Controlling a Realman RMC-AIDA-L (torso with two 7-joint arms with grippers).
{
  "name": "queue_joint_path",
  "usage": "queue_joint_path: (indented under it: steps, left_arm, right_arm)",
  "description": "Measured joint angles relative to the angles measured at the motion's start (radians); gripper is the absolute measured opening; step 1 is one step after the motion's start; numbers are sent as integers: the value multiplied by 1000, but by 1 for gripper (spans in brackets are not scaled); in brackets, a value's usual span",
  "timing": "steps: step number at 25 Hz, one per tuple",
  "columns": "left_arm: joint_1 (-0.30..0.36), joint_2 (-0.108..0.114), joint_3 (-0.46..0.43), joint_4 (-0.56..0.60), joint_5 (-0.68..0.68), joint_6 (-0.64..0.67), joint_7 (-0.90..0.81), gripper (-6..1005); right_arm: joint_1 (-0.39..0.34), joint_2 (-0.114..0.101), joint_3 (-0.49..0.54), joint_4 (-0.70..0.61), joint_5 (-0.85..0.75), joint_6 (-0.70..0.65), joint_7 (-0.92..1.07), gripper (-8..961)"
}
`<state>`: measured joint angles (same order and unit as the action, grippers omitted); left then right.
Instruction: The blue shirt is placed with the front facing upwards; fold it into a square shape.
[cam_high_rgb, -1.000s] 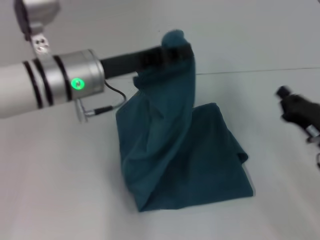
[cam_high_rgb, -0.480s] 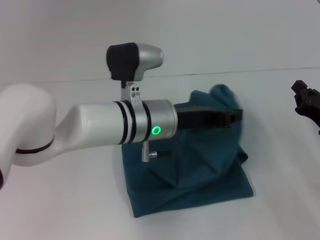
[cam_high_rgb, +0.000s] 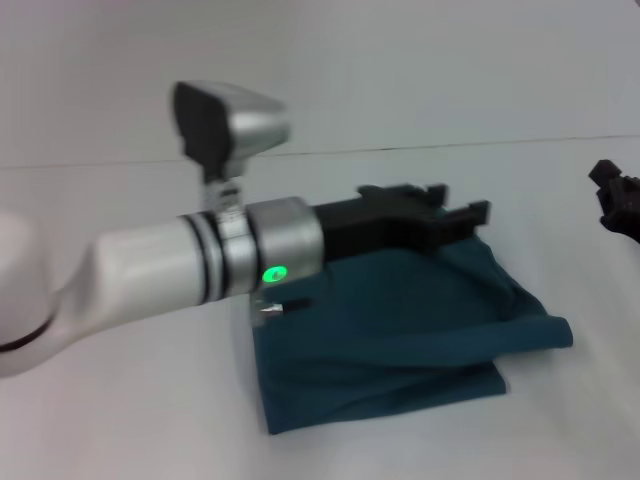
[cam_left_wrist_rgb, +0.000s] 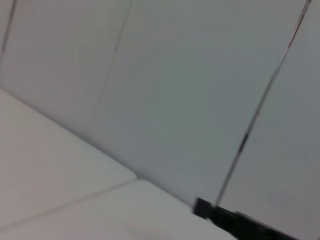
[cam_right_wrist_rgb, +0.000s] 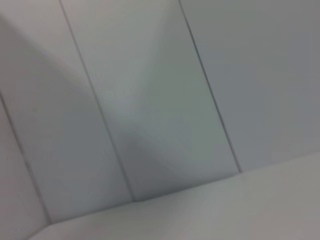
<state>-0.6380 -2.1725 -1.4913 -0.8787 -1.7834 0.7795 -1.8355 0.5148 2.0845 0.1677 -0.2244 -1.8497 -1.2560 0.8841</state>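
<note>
Jaws of left gripper (cam_high_rgb: 458, 201) open above blue shirt (cam_high_rgb: 400, 330).

The left wrist view takes in mostly a pale grey panelled wall (cam_left_wrist_rgb: 190, 90), its flat panels divided by thin dark seams (cam_left_wrist_rgb: 260, 107) that run at a slant across the picture. Below the wall lies a white tabletop (cam_left_wrist_rgb: 60, 165), meeting it along a soft, tilted edge, with a faint line crossing the surface. At the picture's lower margin a black, blocky piece of hardware (cam_left_wrist_rgb: 235, 222) shows against the wall; what it is cannot be told.
</note>
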Motion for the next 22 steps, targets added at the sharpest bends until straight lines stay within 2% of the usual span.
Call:
queue_joint_path:
  steps: [4, 7, 9, 13, 16, 22]
  left_arm:
    - [124, 1, -49, -101, -2, 34, 106, 477]
    - [168, -1, -70, -106, -5, 62, 151, 615]
    - [176, -1, -73, -101, -7, 64, 156, 674]
    - [190, -3, -74, -65, -11, 59, 170, 791]
    - [193, -3, -75, -59, -13, 58, 170, 867]
    - [204, -3, -75, -51, -38, 61, 176, 952]
  right_arm:
    - [-20, -1, -82, -112, -5, -106, 88, 41]
    - [-27, -2, -157, -196, -6, -138, 175, 42]
    - [-26, -7, -219, -234, -9, -141, 222, 43]
    - [-9, -17, -420, -286, -69, -181, 242, 44]
    - [4, -10, -527, -300, -96, -177, 243, 45]
    - [51, 1, -673, -290, -148, -21, 354, 48]
